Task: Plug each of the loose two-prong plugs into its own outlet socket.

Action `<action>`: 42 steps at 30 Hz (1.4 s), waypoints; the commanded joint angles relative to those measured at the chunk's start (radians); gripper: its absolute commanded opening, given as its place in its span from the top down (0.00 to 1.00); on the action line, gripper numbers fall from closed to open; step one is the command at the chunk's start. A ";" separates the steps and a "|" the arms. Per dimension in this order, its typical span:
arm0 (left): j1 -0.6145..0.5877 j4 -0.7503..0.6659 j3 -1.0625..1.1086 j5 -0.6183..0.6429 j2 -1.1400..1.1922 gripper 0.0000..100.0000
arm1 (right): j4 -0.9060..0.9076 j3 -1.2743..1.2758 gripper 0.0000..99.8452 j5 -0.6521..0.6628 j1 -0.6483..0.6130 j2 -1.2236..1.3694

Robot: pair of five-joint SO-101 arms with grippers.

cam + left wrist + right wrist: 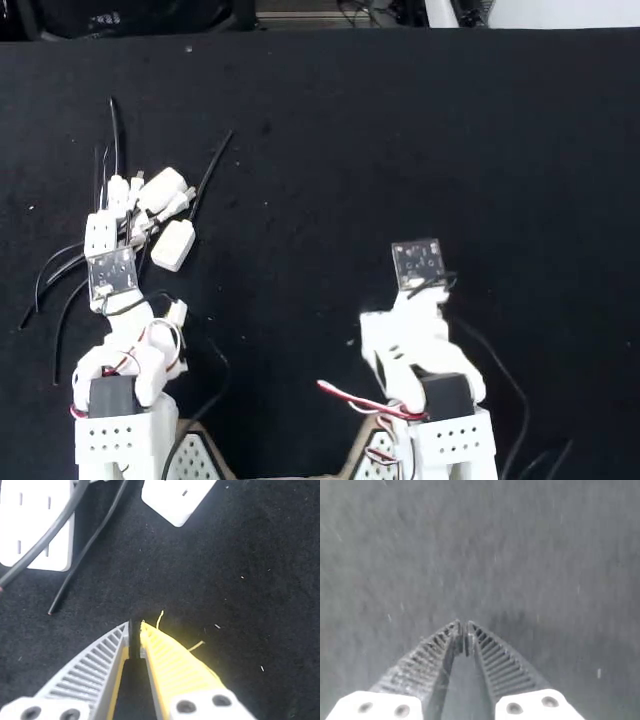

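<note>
Left gripper (135, 627) pinched together, empty, near bare outlets (35, 525); right gripper (462, 627) likewise together, well apart. Plugs (160, 190) loose beside them: likely none seated yet.

Light falls evenly from overhead onto the black cloth (400, 130), which soaks it up and shows hardly a shadow. From above, the white outlet sockets (172, 245) at about nine o'clock glare until their faces wash out, as do the white arm bases (455, 440) at six. Under the left gripper (135, 627) the cloth is dark, lint specks (217, 626) gleam, and the yellow finger (170, 665) glows. Under the right gripper (464, 627) the cloth looks dim and flat.
</note>
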 commanded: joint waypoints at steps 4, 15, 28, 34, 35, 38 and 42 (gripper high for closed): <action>0.120 -0.005 0.019 -0.012 -0.002 0.95 | -0.250 0.002 0.98 0.002 -0.014 -0.093; -0.242 -0.423 -0.088 -0.532 -0.002 0.95 | -0.339 -0.176 0.98 0.218 -0.008 -0.093; -0.527 -0.502 -0.567 -0.302 0.000 0.94 | -0.097 -0.849 0.88 0.216 -0.009 -0.073; -0.461 -0.434 -0.565 -0.224 0.041 0.83 | 0.028 -1.096 0.88 0.204 -0.014 0.200; -0.426 -0.404 -0.555 -0.232 0.071 0.83 | 0.041 -1.122 0.88 0.184 -0.014 0.263; -0.328 -0.368 -0.521 -0.253 0.196 0.83 | 0.074 -1.182 0.88 0.132 -0.014 0.449; -0.239 -0.370 -0.547 -0.245 0.436 0.83 | 0.072 -1.214 0.88 0.074 -0.015 0.664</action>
